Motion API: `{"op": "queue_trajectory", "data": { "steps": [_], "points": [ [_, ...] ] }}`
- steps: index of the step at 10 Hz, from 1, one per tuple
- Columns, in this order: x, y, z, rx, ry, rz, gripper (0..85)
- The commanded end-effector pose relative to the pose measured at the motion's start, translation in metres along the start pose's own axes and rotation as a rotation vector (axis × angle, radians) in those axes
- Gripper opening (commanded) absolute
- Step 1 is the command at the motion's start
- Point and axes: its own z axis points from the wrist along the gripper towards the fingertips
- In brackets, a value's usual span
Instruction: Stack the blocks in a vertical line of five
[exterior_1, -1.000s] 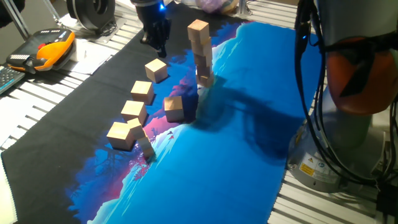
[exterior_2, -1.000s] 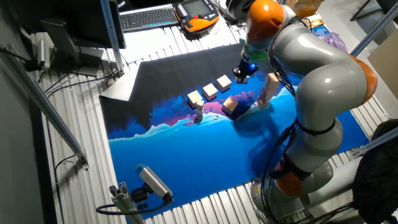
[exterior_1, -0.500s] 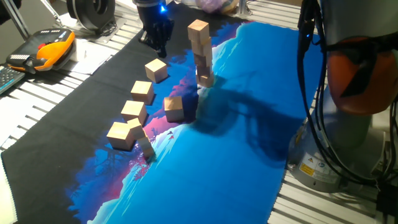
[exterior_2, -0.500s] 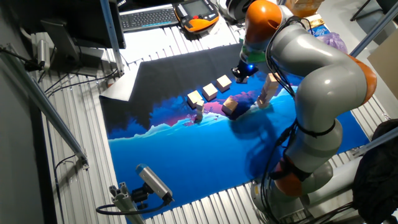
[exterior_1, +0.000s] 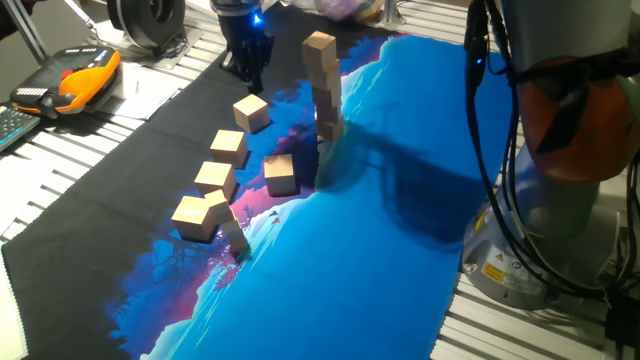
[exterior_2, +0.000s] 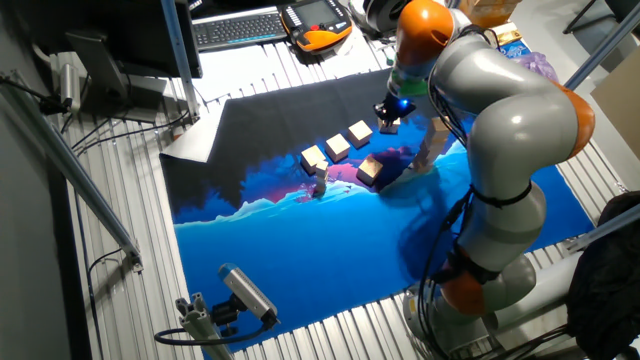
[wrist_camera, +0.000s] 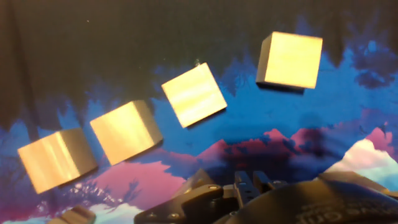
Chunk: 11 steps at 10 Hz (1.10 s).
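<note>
- Your stack (exterior_1: 322, 85) of blocks stands upright on the mat (exterior_1: 400, 240), approx where the black part meets the blue; it's a bit uneven, and I can't count the levels for sure.
- In the other fixed view the stack (exterior_2: 436, 143) sits right of the loose blocks, partly behind the arm (exterior_2: 510, 130).
- Loose blocks: a row of four runs down the left of the stack – far block (exterior_1: 251, 111), next block (exterior_1: 229, 147), third block (exterior_1: 215, 179), nearest block (exterior_1: 198, 217).
- One more, the single block (exterior_1: 281, 173), lies btwn that row & the stack, near the stack's foot, not touching it.
- Hand view shows four whole blocks & part of a fifth on dark/blue mat, all apart from each other: e.g. top-right block (wrist_camera: 290, 60), centre block (wrist_camera: 194, 94).
- Gripper (exterior_1: 249, 62) hangs above the mat at the far end of the row, just beyond the far block, left of the stack. Nothing seen btwn the fingers; jaws are almost together.
- Orange-and-black handheld device (exterior_1: 72, 80) lies off the mat, far left.
</note>
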Motion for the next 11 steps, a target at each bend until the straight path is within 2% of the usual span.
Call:
{"op": "queue_trajectory", "data": {
  "steps": [1,2,3,4,5,6,7,9,10,11],
  "points": [
    [0.0002,0.0007,0.0000,0.006,0.003,0.008,0.0],
    [0.0002,0.0007,0.0000,0.018,-0.001,0.023,0.0],
    [0.0002,0.0007,0.0000,0.044,-0.021,0.022,0.0],
    [0.0002,0.0007,0.0000,0.075,-0.056,0.017,0.0],
    [0.0002,0.0007,0.0000,0.077,-0.074,0.018,0.0],
    [0.0002,0.0007,0.0000,0.038,-0.205,-0.055,0.0],
    [0.0002,0.0007,0.0000,0.057,-0.198,-0.050,0.0],
    [0.0002,0.0007,0.0000,0.032,-0.191,-0.039,0.0],
    [0.0002,0.0007,0.0000,0.015,-0.158,-0.023,0.0],
    [0.0002,0.0007,0.0000,0.044,-0.142,-0.008,17.0]
  ]
}}
